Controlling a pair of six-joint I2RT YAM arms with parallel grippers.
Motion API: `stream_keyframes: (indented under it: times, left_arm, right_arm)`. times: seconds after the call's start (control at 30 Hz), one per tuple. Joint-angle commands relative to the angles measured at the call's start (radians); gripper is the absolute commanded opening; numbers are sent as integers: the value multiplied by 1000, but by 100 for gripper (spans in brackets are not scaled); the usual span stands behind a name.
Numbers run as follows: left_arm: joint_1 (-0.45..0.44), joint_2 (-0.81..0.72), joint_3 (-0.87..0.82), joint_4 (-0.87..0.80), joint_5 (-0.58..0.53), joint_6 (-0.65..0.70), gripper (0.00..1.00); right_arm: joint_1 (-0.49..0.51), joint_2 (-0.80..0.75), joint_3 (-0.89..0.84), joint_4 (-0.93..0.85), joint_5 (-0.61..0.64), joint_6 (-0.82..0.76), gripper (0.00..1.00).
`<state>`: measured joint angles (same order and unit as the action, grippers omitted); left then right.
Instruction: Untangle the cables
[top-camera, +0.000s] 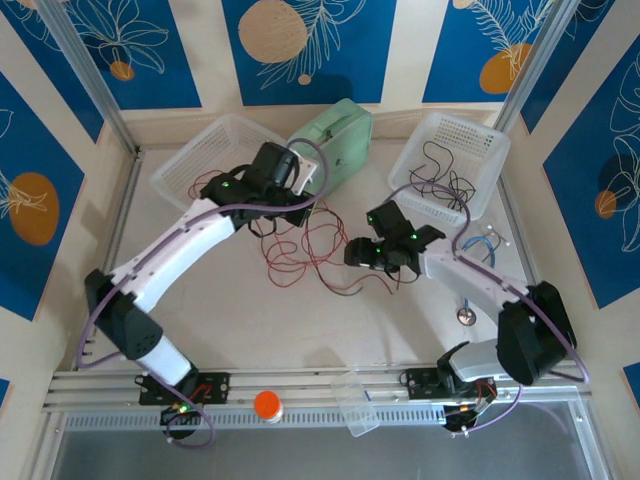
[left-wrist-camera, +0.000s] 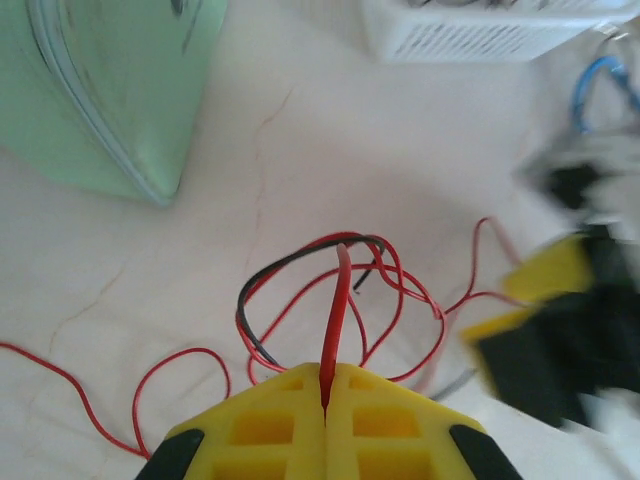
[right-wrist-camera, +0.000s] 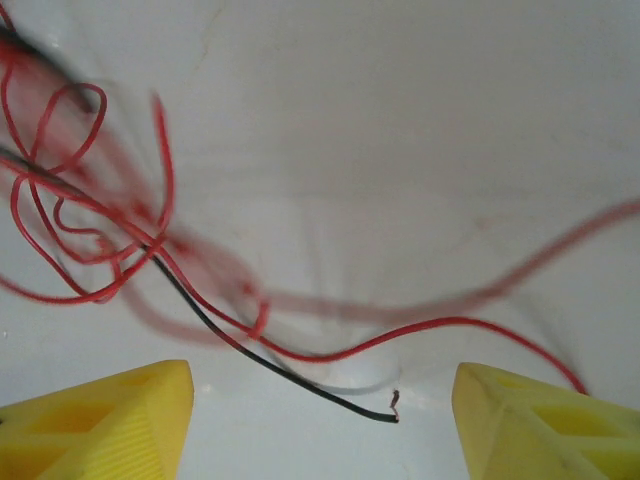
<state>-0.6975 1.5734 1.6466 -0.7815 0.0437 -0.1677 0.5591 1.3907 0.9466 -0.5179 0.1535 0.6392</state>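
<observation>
A loose tangle of thin red and black cables (top-camera: 300, 250) lies on the table between the two arms. My left gripper (left-wrist-camera: 327, 385) is shut on one red cable (left-wrist-camera: 340, 300), which rises from the seam between its yellow fingers; a black cable (left-wrist-camera: 290, 262) loops just beyond it. From above, the left gripper (top-camera: 262, 222) sits over the tangle's back edge. My right gripper (right-wrist-camera: 320, 420) is open just above the table, and the bare tip of a black cable (right-wrist-camera: 385, 415) and a red cable (right-wrist-camera: 400, 335) lie on the table below its fingers, untouched. The right gripper (top-camera: 358, 255) stands at the tangle's right edge.
A mint green case (top-camera: 335, 140) stands behind the tangle. A white basket (top-camera: 450, 160) at the back right holds black wires, and a clear basket (top-camera: 205, 160) is at the back left. A blue stethoscope (top-camera: 480, 245) lies right. An orange lid (top-camera: 267, 404) and a clear cup (top-camera: 355, 400) sit on the front rail.
</observation>
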Motion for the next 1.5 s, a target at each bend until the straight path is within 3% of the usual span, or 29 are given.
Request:
stream_keyframes:
  times: [0.0,0.13,0.4,0.53,0.83,0.9,1.03,1.2,1.47]
  left_arm:
    - [-13,-35,23,-127,-11,-34,0]
    - [-20,-82,30,-163,-1,-56,0]
    - [-22,-98,21,-188,-29,-66,0]
    - [-24,-100,29,-176,-16,-75,0]
    - [-28,-112,52,-186,-15,-88,0]
    - [-28,-118,57,-189,-18,-88,0]
    - [-29,-134,66,-210,-43,-94,0]
    - [-29,-168,109,-290,-142,-121,0]
    - [-28,-256,209,-359,-215,-138,0]
  right_arm:
    - [7,68,77,91,27,-49,70]
    - [7,112,134,148,9,-74,69]
    - [9,-14,164,160,-101,-165,70]
    - [11,35,208,108,-152,-200,63]
    - [67,147,245,115,-53,-126,58]
    - [67,162,259,107,-18,-110,54]
    - [68,157,266,80,85,-82,35]
    - [49,96,209,72,162,-62,16]
    - [-77,40,65,82,116,-24,9]
